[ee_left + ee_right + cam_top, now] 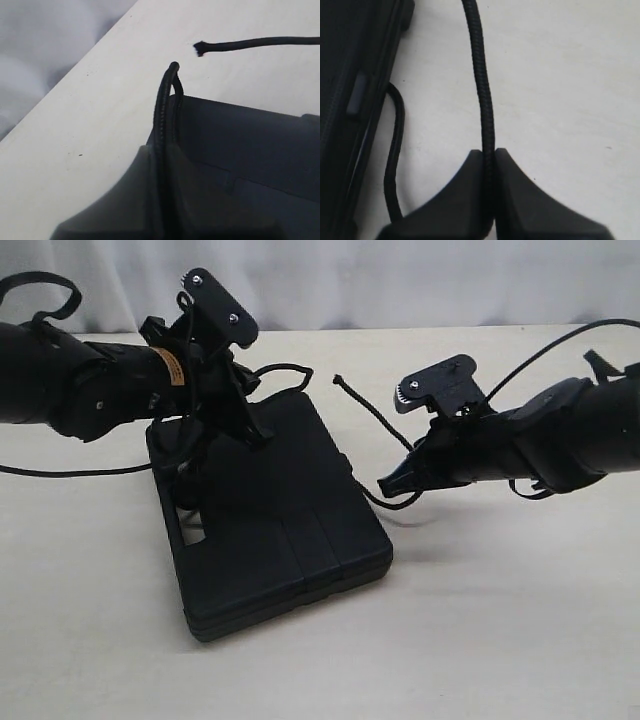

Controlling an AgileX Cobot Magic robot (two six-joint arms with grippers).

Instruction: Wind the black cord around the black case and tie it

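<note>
The black case point(275, 525) lies flat on the table, its handle slot toward the left. My left gripper point(252, 430) hovers over the case's far part, shut on the black cord point(162, 115), which loops up over the case's far edge point(240, 135). To the right of the case, my right gripper point(395, 480) is shut on another stretch of the cord point(484, 90). From there the cord rises to a free end point(340, 380), seen as a frayed tip point(200, 48) in the left wrist view. A slack loop point(395, 150) runs along the case's side point(350, 100).
The table point(520, 620) is pale and bare at the front and right. A white curtain point(400, 280) hangs behind the table's far edge. Glossy robot cables point(540, 350) arc above the right arm.
</note>
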